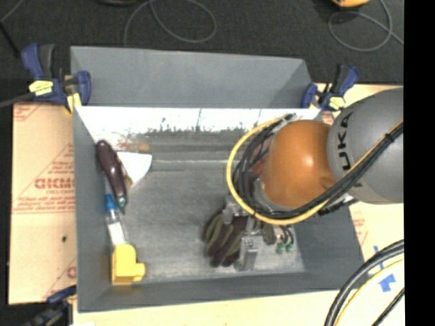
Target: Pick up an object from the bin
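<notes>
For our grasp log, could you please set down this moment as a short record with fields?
gripper: low over the bin floor, near right part
nearest thing: dark brown bundle, just left of the gripper; contact cannot be told
held: nothing seen
along left wall, far to near: dark maroon-handled tool, blue and clear stick, yellow block
beside the tool: white paper scrap
right of gripper: small green thing

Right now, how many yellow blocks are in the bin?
1: the yellow block lies in the bin's lower-left corner. The arm covers the bin's right part, so others may be hidden.
</notes>
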Tool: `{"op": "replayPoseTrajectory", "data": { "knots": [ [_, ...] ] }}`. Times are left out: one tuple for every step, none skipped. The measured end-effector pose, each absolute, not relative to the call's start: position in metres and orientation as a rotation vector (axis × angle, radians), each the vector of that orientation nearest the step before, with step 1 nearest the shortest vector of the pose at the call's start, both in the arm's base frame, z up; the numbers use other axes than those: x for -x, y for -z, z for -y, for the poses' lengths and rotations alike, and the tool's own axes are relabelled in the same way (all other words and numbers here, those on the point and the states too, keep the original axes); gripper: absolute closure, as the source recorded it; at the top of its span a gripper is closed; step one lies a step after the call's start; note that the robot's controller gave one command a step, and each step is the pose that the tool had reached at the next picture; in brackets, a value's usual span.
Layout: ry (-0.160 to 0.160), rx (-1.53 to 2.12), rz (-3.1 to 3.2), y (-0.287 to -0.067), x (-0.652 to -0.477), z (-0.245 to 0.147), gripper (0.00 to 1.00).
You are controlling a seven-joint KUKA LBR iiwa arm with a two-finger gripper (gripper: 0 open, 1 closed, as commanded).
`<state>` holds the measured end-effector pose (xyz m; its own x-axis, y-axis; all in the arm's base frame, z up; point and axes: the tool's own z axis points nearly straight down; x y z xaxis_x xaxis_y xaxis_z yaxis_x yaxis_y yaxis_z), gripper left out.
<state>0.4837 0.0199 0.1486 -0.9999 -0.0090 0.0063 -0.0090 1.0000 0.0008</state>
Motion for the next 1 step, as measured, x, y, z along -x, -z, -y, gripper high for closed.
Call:
{"op": "replayPoseTrajectory", "data": {
  "knots": [
    [0.002,-0.013,3.144,-0.1529,-0.4855,-0.02,0.0]
  ]
}}
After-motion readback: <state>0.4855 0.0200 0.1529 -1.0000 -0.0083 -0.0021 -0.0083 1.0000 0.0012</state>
